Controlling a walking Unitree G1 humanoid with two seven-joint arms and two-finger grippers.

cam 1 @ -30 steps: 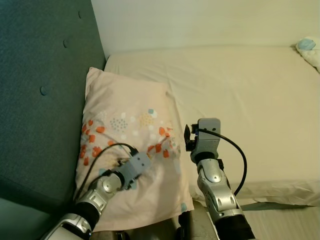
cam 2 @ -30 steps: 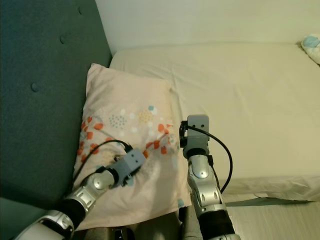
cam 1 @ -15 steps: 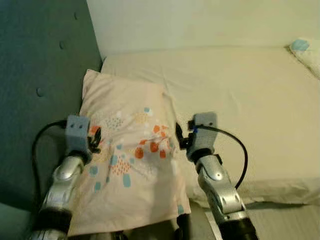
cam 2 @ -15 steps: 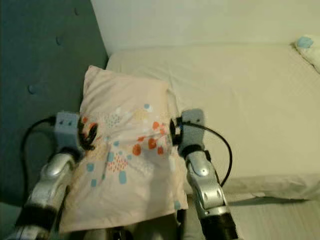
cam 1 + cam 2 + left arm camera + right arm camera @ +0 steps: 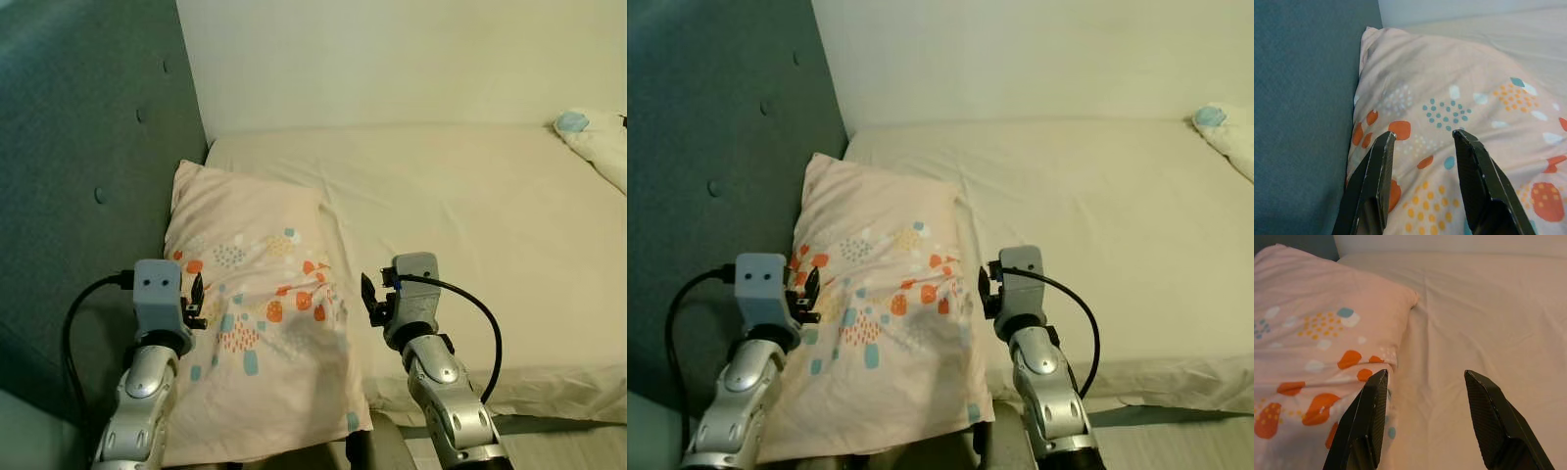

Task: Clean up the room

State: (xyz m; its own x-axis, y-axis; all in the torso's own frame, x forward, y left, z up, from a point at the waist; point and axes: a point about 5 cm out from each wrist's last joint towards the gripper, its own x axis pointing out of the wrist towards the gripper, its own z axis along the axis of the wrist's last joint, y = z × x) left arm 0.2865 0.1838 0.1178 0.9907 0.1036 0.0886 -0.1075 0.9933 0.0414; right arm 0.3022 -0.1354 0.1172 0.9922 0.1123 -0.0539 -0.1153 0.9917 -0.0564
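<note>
A pale pink pillow (image 5: 260, 323) printed with orange, blue and white spots lies at the head end of a bed (image 5: 470, 225) covered by a cream sheet, its left side against the dark teal tufted headboard (image 5: 78, 176). A white wall (image 5: 392, 59) runs behind the bed.

The left pincer (image 5: 1422, 139) hangs over the pillow's headboard side, its two black fingers spread apart with nothing between them; the wrist view shows the fingertips (image 5: 1385, 142) above an orange blotch and a patch of blue dots. The right pincer (image 5: 1422, 379) is at the pillow's opposite edge, also spread and empty. Its wrist view shows what the head views do not: one finger sits over the pillow's edge while the other is over bare sheet, with the pillow's corner (image 5: 1411, 296) ahead.

The head views alone take in a rumpled white cloth with a blue patch (image 5: 588, 132) at the bed's far right edge.
</note>
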